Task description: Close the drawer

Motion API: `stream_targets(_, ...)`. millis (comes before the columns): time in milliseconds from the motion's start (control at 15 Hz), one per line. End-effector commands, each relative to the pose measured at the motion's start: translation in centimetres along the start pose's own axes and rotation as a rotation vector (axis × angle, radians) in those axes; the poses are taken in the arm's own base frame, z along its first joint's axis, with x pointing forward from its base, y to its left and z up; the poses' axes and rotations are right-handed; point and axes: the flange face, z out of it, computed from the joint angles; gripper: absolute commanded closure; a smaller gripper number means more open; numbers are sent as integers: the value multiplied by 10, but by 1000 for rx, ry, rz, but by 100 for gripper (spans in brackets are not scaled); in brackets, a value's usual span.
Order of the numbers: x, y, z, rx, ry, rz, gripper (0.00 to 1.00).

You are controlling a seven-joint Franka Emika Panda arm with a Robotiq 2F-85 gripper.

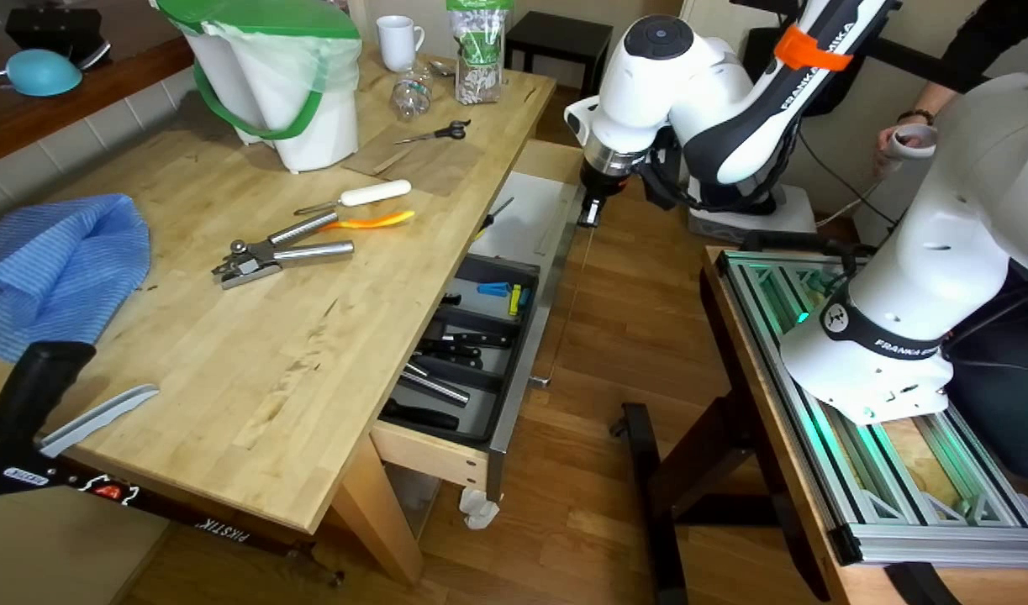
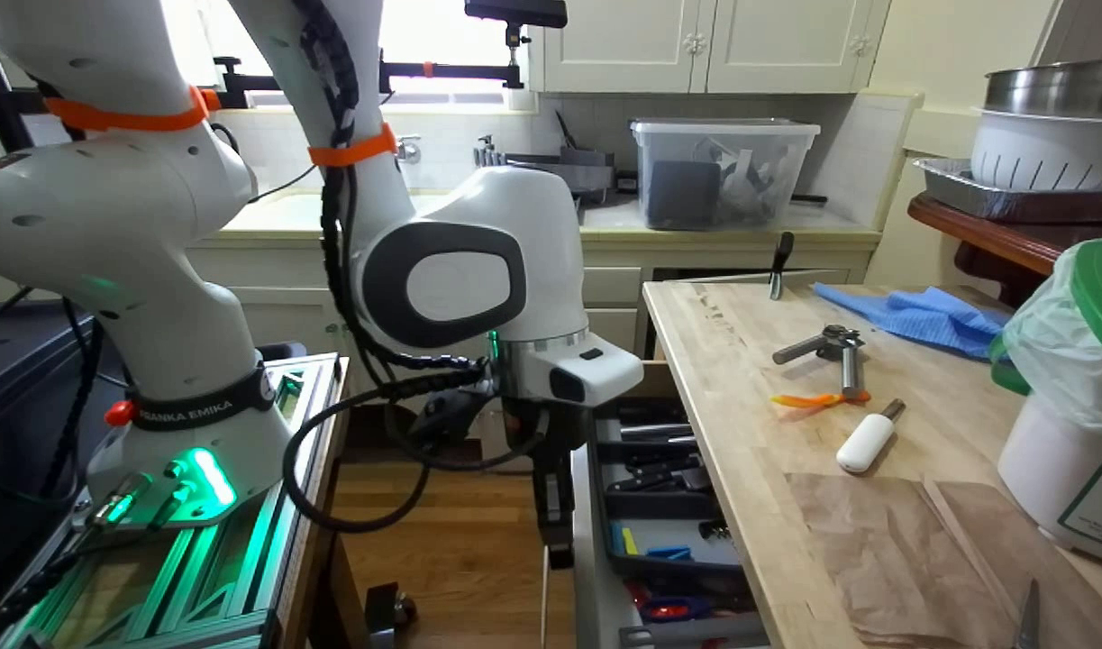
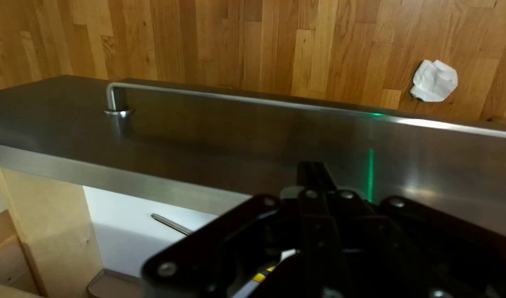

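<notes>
A: What stands open?

B: A wide, shallow drawer (image 1: 537, 220), standing out from beneath the long side of a wooden table (image 1: 228, 361), toward the robot (image 1: 892, 290).

A: How does its face look?

B: Metallic. In the wrist view the front (image 3: 195, 136) shows dark and smooth, picking up the brown of the floorboards (image 3: 269, 41) and a streak of green light (image 3: 370, 174). A paler strip (image 3: 112, 179) marks its top edge, and a slim bar handle (image 3: 236, 97) runs lengthwise along it, held off by a short post (image 3: 118, 99).

A: And behind that metal?

B: Pale wooden sides (image 1: 429, 454) and a white base (image 3: 124, 215). A dark tray (image 2: 663, 507), split into compartments, covers part of the inside; black-handled knives (image 1: 490, 339) lie in one section, small blue and yellow pieces (image 1: 493, 289) in another. Past the tray, a yellow-and-black tool (image 1: 489, 220) rests on bare white.

A: And the gripper (image 2: 558, 552)?

B: Pointing downward just outside the drawer's front, as both exterior views show. In the wrist view its fingers (image 3: 313, 178) are pressed together at the tips, seen against the metal's dull shine.

A: Is it touching the drawer?

B: That cannot be told from these angles.

A: What lies below?

B: A crumpled white scrap (image 1: 478, 509), on the floorboards below one end of the drawer in an exterior view.
</notes>
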Motion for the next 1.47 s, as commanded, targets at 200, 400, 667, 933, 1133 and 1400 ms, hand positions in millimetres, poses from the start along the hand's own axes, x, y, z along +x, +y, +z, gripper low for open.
stream_targets(200, 6, 10, 4, -3, 18, 18, 99)
stream_targets(400, 7, 7, 10, 19, 18, 31, 100)
stream_targets(667, 28, 5, 18, 27, 78, 73, 100)
stream_targets(933, 43, 4, 27, 54, 144, 99, 100)
stream_targets(1133, 61, 15, 23, 57, 213, 142, 100)
stream_targets(1400, 78, 22, 31, 54, 264, 161, 100)
